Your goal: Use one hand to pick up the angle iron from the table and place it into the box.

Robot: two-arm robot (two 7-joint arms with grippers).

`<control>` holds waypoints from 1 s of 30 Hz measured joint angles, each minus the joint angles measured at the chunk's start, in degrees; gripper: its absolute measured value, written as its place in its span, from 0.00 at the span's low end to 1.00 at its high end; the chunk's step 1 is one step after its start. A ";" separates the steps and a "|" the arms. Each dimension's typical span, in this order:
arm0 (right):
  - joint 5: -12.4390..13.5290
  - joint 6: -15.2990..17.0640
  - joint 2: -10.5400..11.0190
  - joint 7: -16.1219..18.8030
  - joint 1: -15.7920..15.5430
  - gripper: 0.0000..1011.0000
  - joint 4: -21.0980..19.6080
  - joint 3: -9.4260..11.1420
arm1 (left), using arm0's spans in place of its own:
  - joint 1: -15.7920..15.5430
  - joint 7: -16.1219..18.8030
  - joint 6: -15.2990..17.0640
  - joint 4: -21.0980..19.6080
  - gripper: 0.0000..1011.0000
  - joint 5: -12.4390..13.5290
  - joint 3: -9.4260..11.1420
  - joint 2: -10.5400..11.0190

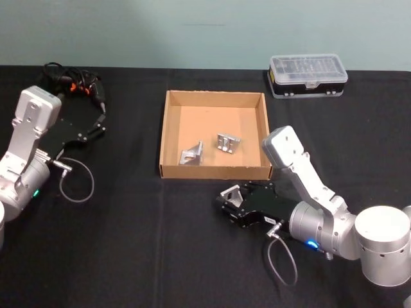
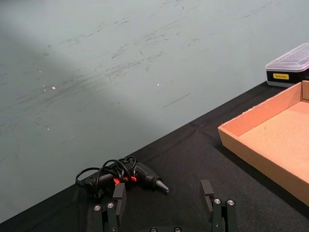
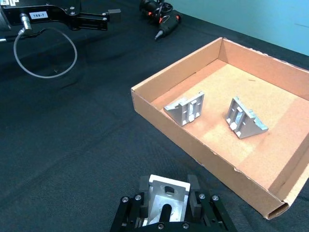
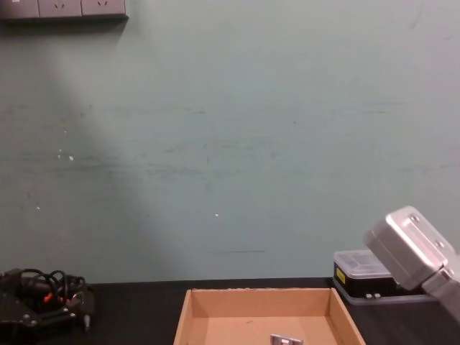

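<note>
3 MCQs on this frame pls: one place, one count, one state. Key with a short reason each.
1. Where is the right claw?
A. Over the table, just in front of the box's near wall
B. Inside the box
C. Beside the clear-lidded case

2. How many angle irons lie in the box?
A. None
B. Two
C. Four

3. What state is the right claw in?
A. Open, holding nothing
B. Shut on an angle iron
C. Shut on a cable

Key:
1 A: the right claw sits over the table short of the box.
2 B: two silver brackets rest on the box floor.
3 B: the jaws clamp a third angle iron.

The left claw is open, parked near the black tool.
</note>
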 joint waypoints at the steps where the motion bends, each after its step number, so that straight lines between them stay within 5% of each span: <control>1: 0.00 -0.02 0.02 0.02 0.02 0.47 0.03 0.01 | 0.00 0.00 0.00 0.00 0.99 0.00 0.00 0.00; 11: 0.50 -0.08 0.39 0.76 0.14 0.47 -0.94 0.41 | 0.00 0.00 0.00 0.00 0.99 0.00 0.00 0.00; 21: 3.95 -1.58 0.66 1.51 2.59 0.47 -5.13 2.55 | 0.00 0.00 0.00 0.00 0.99 0.00 0.00 0.00; 30: 3.53 -4.39 0.29 -1.11 6.27 0.47 -1.40 3.67 | 0.00 0.00 0.00 0.00 0.99 0.00 0.00 0.00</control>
